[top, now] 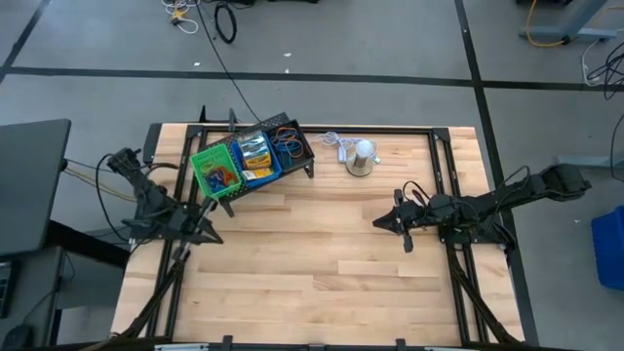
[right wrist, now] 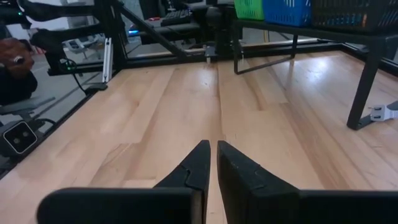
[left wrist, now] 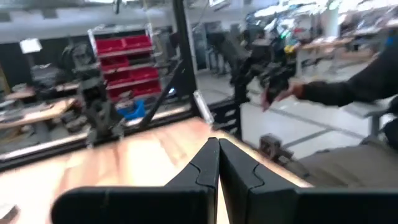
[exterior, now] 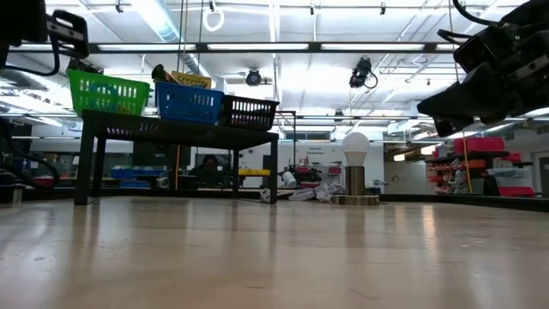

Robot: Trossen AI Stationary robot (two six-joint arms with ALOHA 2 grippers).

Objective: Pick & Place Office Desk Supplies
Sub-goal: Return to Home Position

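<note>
Two tools logged above the desk [top: 322,283], neither holding anything. Found the left tool [top: 211,236] pinched narrow, fingers [left wrist: 205,168] meeting at the tips in the left wrist view. Caught, beyond that tool and off the desk, a person's dark sleeve [left wrist: 348,87], blurred. Spotted the black mesh rack [exterior: 171,129] just beyond the left tool's tip and a little to its right, standing on the desk. Counted three trays side by side on the rack's top. Marked the green tray [top: 216,174] as nearest the left tool, with a tangle of coloured loops [top: 223,180] inside. Noted the blue tray [top: 257,161] touching it on the side away from the left tool, with a crayon box [exterior: 190,80] poking above the rim. Noted the black-mesh tray [top: 292,144] last in the row, farthest from the left tool, holding an orange loop [top: 284,131] and a blue loop [top: 292,149]. Saw the lamp with a round white bulb with its white cord [top: 334,142] on the desk, near the right tool. Found the right tool [top: 376,223] well apart from the rack, narrow too, with only a sliver of a gap between the fingers [right wrist: 193,165], pointing toward the left tool.
</note>
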